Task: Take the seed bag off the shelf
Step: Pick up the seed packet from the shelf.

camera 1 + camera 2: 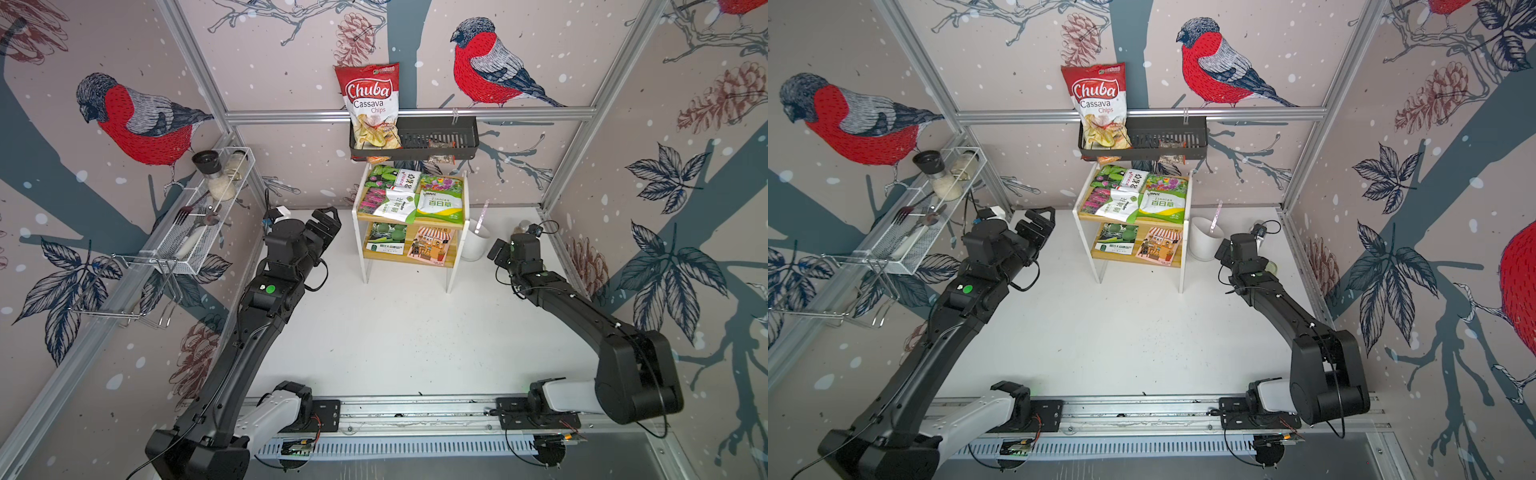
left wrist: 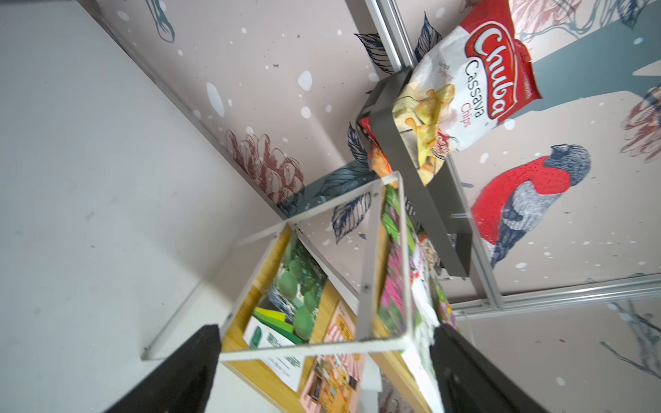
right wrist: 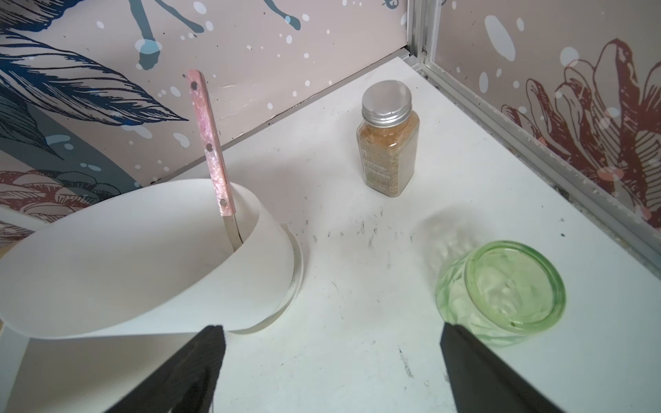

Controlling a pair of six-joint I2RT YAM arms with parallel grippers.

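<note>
The left gripper [image 2: 325, 330] is hovering just beside the shelf [image 1: 360, 249], jaws apart, empty; the right gripper [image 3: 332, 330] is hanging, jaws apart, near the white cup [image 1: 473, 243]. The seed bags [image 1: 438, 203] are lying on both boards. Approach step, I'd say: next calls for pinching one bag's edge.

L arm [image 1: 232, 353]: from rail base low in frame, white link runs out to elbow at lower left. Long forearm climbs to centre-left in both top views. L claw [image 1: 330, 218] points up and right. In the L wrist view its black fingers [image 2: 179, 375] sit at the bottom corners, wide apart, nothing btwn.

R arm [image 1: 582, 316]: elbow at lower right, forearm slants up-left to mid-right. R claw [image 3: 331, 329] aims forward and down over the bench, fingers [image 3: 483, 375] spread wide, empty.
</note>
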